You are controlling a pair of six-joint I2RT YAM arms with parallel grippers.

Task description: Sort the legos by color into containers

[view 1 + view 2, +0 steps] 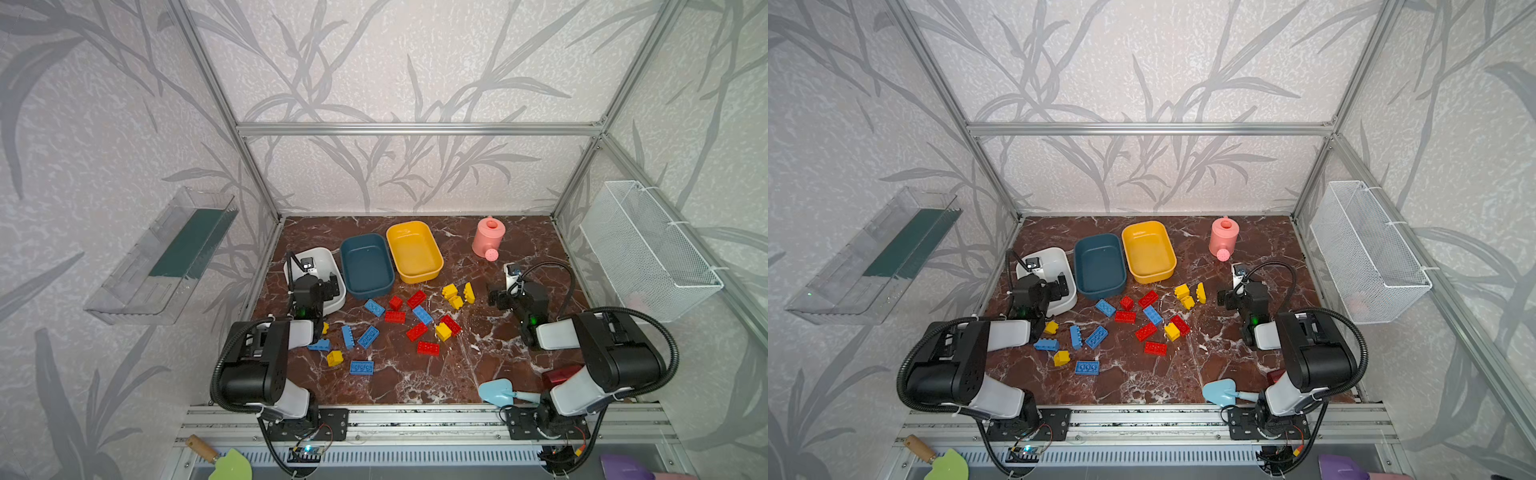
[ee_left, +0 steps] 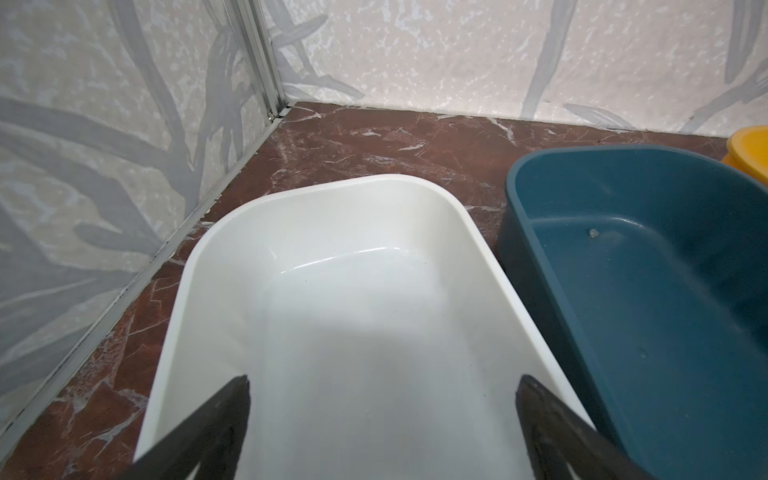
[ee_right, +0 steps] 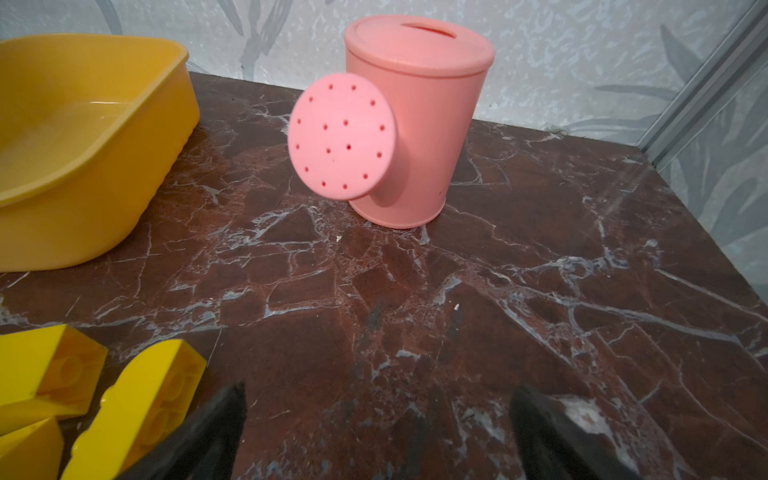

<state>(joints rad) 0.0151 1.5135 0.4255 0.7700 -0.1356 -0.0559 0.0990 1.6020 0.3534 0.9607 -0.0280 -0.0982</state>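
Note:
Three containers stand in a row at the back: a white tub [image 1: 328, 255], a teal-blue tub [image 1: 365, 266] and a yellow tub [image 1: 413, 249], all empty where they show. Red legos [image 1: 417, 299], blue legos [image 1: 368, 336] and yellow legos [image 1: 457, 293] lie scattered on the marble table in front of them. My left gripper [image 1: 316, 284] hangs open over the white tub [image 2: 291, 232], nothing between its fingers [image 2: 232, 415]. My right gripper [image 1: 515, 293] is open above bare table, just right of the yellow legos [image 3: 141, 399].
A pink watering can [image 1: 489, 237] stands at the back right, in front of my right gripper. A light blue toy spade [image 1: 496, 390] lies by the right arm's base. A white wire basket [image 1: 652, 249] hangs on the right wall, a clear shelf [image 1: 166, 257] on the left.

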